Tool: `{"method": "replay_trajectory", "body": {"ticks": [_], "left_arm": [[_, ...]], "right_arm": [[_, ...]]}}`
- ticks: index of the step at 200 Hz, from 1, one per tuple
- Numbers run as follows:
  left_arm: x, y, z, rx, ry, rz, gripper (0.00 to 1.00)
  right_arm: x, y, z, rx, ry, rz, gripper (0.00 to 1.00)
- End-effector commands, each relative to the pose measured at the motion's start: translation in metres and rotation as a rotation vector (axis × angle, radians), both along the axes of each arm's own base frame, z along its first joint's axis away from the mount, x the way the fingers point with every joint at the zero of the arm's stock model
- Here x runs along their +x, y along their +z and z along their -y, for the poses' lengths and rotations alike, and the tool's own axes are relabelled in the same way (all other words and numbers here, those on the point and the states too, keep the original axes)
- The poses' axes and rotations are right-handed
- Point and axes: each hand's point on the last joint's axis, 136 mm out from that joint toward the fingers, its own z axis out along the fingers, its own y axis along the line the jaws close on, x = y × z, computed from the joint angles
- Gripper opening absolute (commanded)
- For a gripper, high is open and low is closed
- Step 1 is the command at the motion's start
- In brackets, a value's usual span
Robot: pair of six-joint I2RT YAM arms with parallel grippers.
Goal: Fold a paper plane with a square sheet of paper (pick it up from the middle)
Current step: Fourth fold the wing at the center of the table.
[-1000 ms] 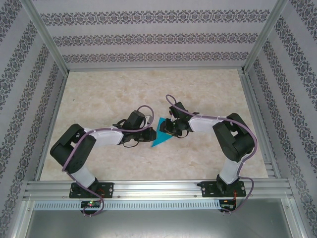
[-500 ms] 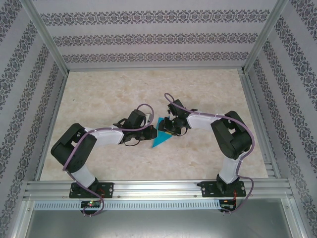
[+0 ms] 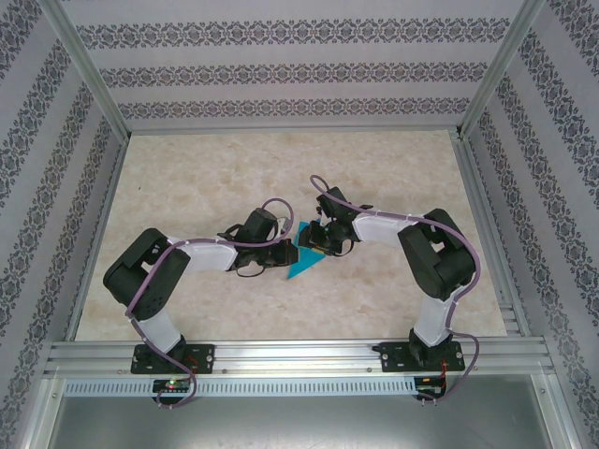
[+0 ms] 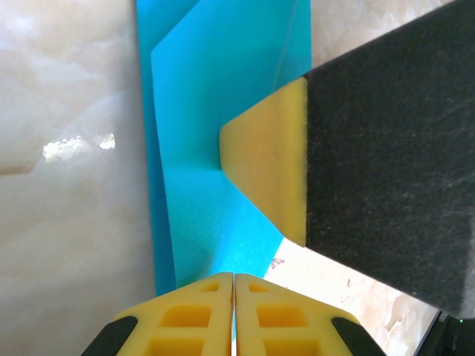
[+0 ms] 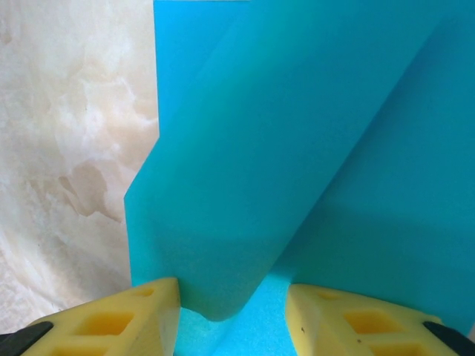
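At the bottom edge of the left wrist view, the left gripper (image 4: 234,280) has its jaws pressed fully together. The near end of the square sheet of paper (image 4: 200,96) runs in under them. I cannot tell whether they pinch it or only weigh on it. If it is only weight, the sheet could creep sideways under any push from the other arm, and the crease would land crooked.

Just beyond, at centre right of that view, one finger (image 4: 271,170) of the right gripper bears on the blue layers. In the right wrist view the right gripper (image 5: 230,297) stands partly open at the bottom of the frame and grips nothing. A raised flap of the sheet (image 5: 297,111) stands up between its fingers. That flap looks springy. Released or pressed off-line, it could pop back or fold askew, and a finger dragging along it could tear or wrinkle such thin paper.

In the top view the sheet (image 3: 301,263) lies on the table (image 3: 187,187) at mid-frame, a blue wedge between the two gripper heads.

Against the frame a second earlier, the right gripper (image 3: 316,245) has crept a little left and upward over the sheet, hiding more of the blue. The left arm's elbow, at lower left, has swung slightly inward, while the left gripper (image 3: 284,253) has hardly moved
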Motion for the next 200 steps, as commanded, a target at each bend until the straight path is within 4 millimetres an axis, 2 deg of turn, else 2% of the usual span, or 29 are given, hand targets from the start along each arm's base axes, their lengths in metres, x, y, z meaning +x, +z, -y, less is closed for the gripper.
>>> {"method": "replay_trajectory", "body": {"ticks": [1, 46, 98, 146, 200], "left_arm": [[-0.006, -0.010, -0.008, 0.003, 0.016, -0.042, 0.10], [-0.014, -0.013, -0.011, 0.008, -0.003, -0.060, 0.11], [-0.021, 0.006, -0.005, -0.057, -0.042, -0.034, 0.15], [-0.041, -0.003, -0.010, -0.025, -0.090, -0.070, 0.15], [-0.027, 0.032, 0.001, -0.104, -0.081, 0.034, 0.15]], "right_arm": [[-0.051, -0.082, 0.054, -0.278, -0.015, -0.212, 0.48], [-0.055, -0.091, 0.059, -0.317, -0.012, -0.234, 0.49], [-0.057, -0.096, 0.065, -0.356, -0.025, -0.250, 0.44], [-0.059, -0.099, 0.065, -0.364, -0.028, -0.260, 0.42], [-0.059, -0.099, 0.064, -0.364, -0.026, -0.259, 0.44]]}}
